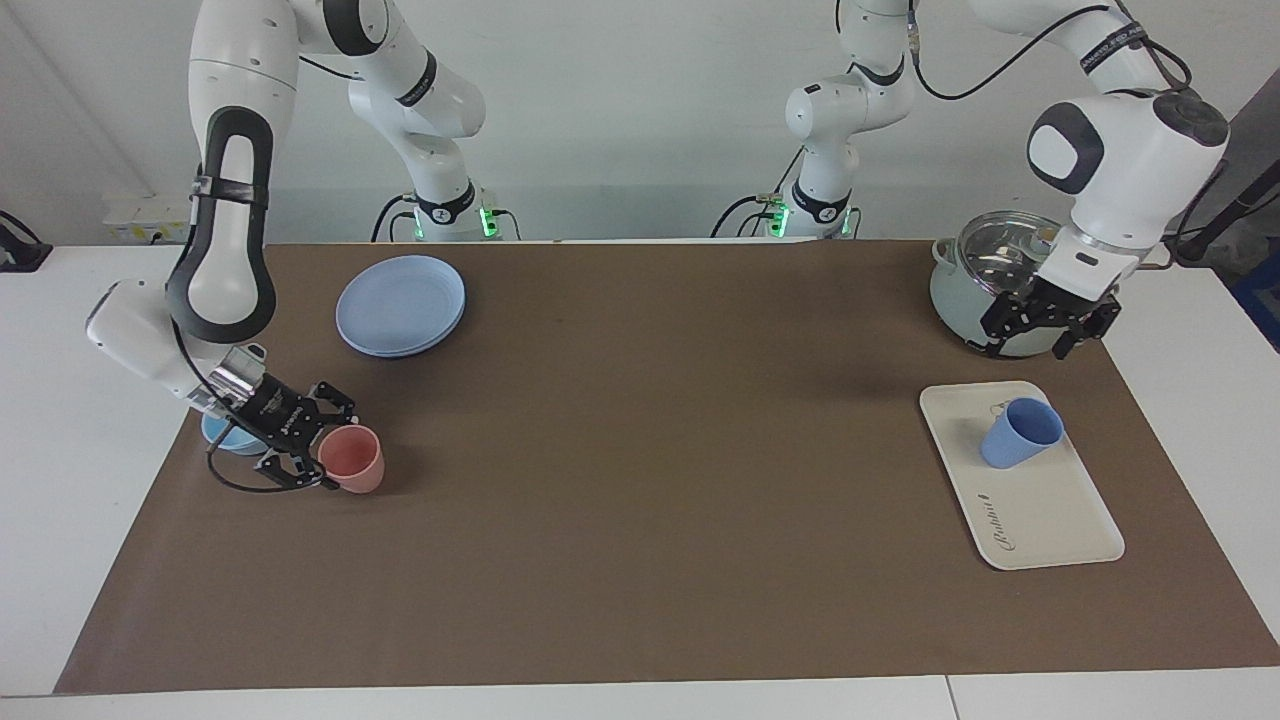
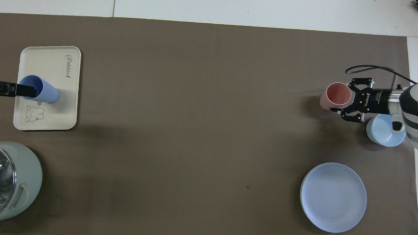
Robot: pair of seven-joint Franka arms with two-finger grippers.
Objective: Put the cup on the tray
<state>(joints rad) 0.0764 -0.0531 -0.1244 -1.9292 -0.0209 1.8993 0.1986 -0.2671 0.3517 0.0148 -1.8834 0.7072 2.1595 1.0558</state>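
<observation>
The periwinkle-blue cup [image 1: 1018,435] [image 2: 42,90] stands mouth up on the cream tray [image 1: 1050,510] [image 2: 38,59], at the tray's end nearer the robots, and nothing grips it. My left gripper [image 1: 1045,328] [image 2: 5,88] hangs open and empty in the air, up over the table mat between the tray and the pot. Seen from overhead it overlaps the cup's rim, but the facing view shows it well clear above. My right gripper [image 1: 312,440] [image 2: 349,99] sits low at the right arm's end of the table, open, its fingers on either side of a pink cup [image 1: 352,458] [image 2: 337,96].
A pale-green pot [image 1: 985,290] [image 2: 1,182] with a glass lid stands beside the tray, nearer the robots. Stacked blue plates [image 1: 400,303] [image 2: 333,197] lie at the right arm's end. A light-blue bowl [image 1: 225,435] [image 2: 384,134] sits under the right wrist.
</observation>
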